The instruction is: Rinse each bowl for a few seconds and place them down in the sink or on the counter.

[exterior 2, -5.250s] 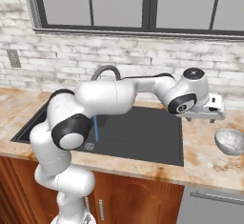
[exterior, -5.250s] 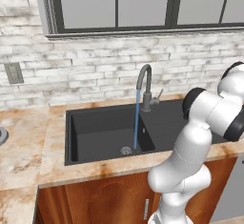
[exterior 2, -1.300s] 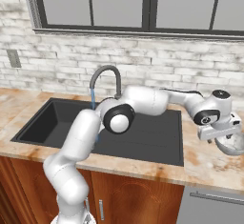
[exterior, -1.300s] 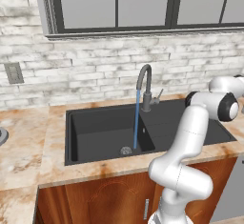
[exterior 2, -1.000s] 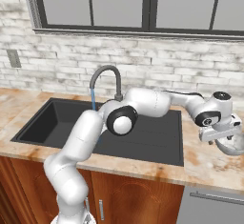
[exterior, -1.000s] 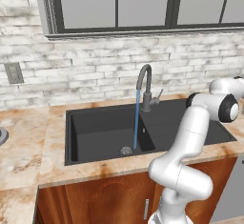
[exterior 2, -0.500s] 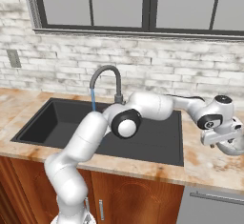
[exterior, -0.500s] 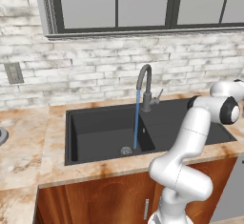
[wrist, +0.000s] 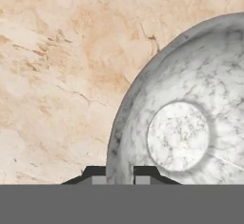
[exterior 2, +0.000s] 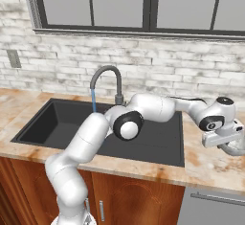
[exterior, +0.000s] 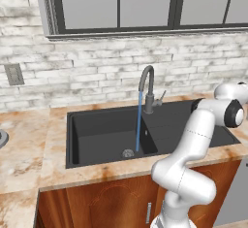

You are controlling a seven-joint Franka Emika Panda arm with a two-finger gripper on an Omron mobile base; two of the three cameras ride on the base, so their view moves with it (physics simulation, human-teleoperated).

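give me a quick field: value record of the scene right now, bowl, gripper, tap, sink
bowl: marbled grey bowl on the counter, right of the sink
gripper: gripper shut on the bowl's rim, one fingertip either side
tap: grey gooseneck tap, water running into the deep basin
sink: matte black, nothing seen in it
second bowl: rim at far left counter edge

The arm is glossy white, built of rounded tube-like links with dark round joint caps. Its boxy pale grey hand carries two small dark fingertips.
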